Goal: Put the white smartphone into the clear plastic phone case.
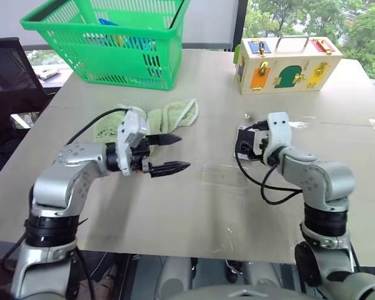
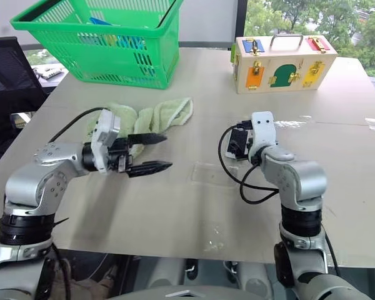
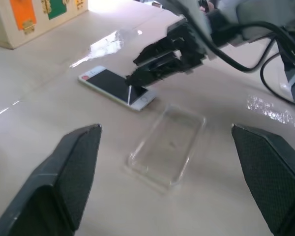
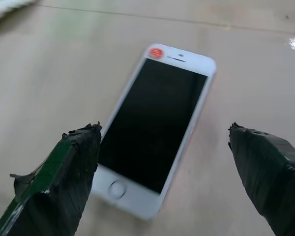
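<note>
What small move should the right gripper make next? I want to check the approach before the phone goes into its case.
Probably ease the right gripper down and close on the white smartphone. Its fingers stand open on either side of the phone, which lies flat, screen up, on the table, beside the empty clear plastic phone case.

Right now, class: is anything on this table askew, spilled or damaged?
Little stands out. The phone lies flat, screen up, apart from the empty case and at an angle to it. A green towel lies crumpled near the basket. The tape on the right gripper's fingertips looks torn. Nothing is spilled.
</note>
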Robot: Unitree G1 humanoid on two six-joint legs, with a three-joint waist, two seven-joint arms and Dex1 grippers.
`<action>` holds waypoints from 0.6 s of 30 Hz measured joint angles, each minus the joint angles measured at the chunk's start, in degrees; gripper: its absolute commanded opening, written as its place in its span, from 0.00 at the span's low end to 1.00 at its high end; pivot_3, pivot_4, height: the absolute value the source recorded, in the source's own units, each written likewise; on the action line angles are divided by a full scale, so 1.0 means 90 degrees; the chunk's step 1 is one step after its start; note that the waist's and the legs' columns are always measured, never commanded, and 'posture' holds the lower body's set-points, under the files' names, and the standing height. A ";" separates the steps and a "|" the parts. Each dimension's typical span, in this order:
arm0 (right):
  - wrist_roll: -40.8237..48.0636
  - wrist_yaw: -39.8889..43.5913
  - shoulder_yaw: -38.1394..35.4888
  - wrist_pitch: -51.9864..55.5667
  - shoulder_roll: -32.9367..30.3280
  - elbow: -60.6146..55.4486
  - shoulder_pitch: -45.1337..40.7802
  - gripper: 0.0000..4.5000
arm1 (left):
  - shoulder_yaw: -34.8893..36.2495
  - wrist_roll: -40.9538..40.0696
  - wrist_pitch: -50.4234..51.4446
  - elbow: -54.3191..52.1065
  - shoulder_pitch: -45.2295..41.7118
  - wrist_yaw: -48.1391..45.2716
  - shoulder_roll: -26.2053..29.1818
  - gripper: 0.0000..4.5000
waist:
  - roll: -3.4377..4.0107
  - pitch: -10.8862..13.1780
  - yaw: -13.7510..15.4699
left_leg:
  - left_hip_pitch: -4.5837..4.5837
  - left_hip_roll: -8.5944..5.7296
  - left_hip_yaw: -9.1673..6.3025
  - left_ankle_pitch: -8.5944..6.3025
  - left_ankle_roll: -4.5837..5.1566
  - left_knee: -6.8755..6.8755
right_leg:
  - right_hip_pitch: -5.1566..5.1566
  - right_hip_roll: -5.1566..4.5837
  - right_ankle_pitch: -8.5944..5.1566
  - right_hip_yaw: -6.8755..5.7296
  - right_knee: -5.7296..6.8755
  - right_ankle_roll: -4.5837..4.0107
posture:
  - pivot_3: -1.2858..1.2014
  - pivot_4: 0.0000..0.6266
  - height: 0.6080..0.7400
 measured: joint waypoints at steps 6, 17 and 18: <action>-0.0324 -0.0324 -0.0059 -0.0501 0.0540 0.0703 -0.0134 1.00 | 0.0013 -0.0042 -0.0295 -0.0001 0.0291 -0.0147 0.0092 0.98 | 0.0001 -0.0001 -0.0078 | 0.0005 0.0005 0.0002 0.0000 0.0000 -0.0002 | 0.0000 0.0005 0.0001 0.0004 0.0001 0.0000 | 0.52 0.24 1.00; -0.0420 -0.0207 -0.0119 -0.0828 0.0832 0.1170 -0.0315 1.00 | 0.0231 -0.0055 -0.0576 0.0293 0.0631 -0.0180 0.0236 0.98 | -0.0003 -0.0010 -0.0123 | 0.0039 0.0042 0.0014 -0.0001 -0.0002 -0.0002 | 0.0009 0.0010 0.0005 0.0018 0.0002 -0.0051 | 0.52 0.24 1.00; -0.0451 -0.0207 -0.0070 -0.0828 0.0827 0.1209 -0.0344 1.00 | 0.0230 -0.0055 -0.0576 0.0294 0.0629 -0.0169 0.0235 0.98 | -0.0003 -0.0010 -0.0135 | 0.0043 0.0045 0.0019 -0.0001 -0.0002 -0.0004 | 0.0009 0.0011 0.0006 0.0023 0.0002 -0.0052 | 0.52 0.24 1.00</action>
